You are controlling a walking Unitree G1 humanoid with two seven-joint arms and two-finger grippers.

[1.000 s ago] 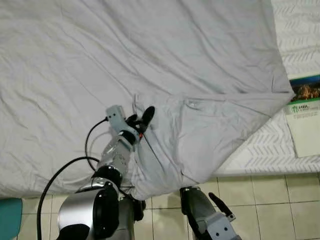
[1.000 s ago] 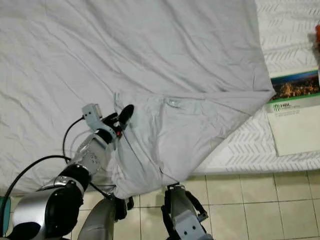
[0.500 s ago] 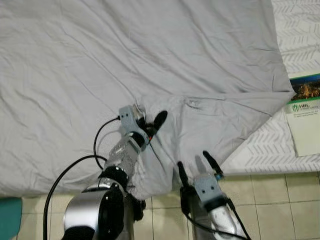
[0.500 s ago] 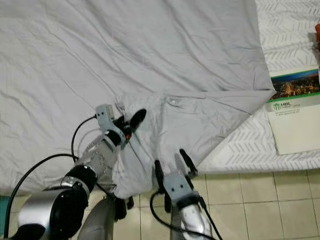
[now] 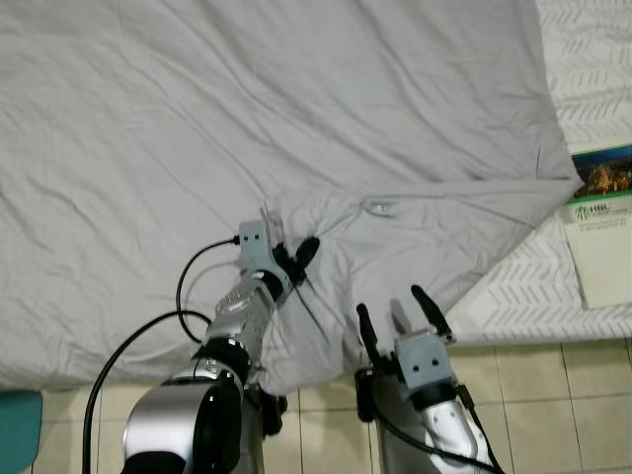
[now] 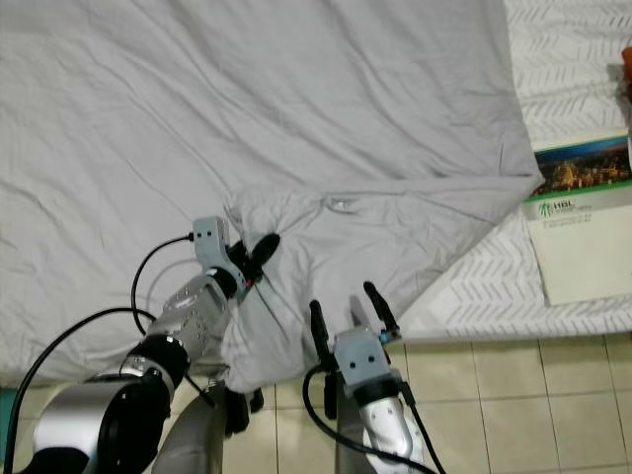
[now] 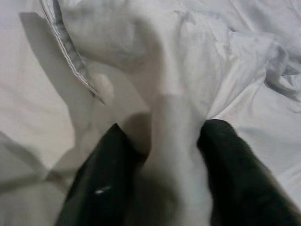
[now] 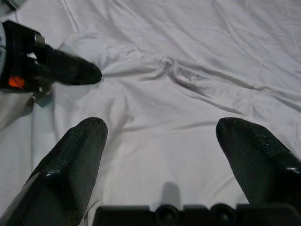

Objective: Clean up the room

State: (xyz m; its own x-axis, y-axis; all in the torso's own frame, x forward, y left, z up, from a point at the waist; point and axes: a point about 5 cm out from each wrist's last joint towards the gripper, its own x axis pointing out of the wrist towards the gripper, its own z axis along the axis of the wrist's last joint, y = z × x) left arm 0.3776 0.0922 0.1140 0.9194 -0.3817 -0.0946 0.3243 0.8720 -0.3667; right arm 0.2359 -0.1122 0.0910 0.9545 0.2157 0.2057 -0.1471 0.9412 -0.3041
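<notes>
A grey bed sheet covers the bed, its near corner folded back into a triangular flap that hangs over the edge. My left gripper is on the flap's left side, shut on a pinched ridge of the sheet that runs between its fingers. To its right my right gripper is open just above the flap's hanging lower edge, with nothing between its fingers. From the right wrist view the left gripper's black fingertip lies on the sheet ahead.
The bare white patterned mattress shows at the right, with a printed booklet lying on it. Beige tiled floor runs along the bed's near edge. A teal object sits at the lower left corner.
My right arm has risen from near the floor to the sheet's hanging edge, gripper open. My left gripper moved slightly down and to the right, bunching the sheet it holds.
</notes>
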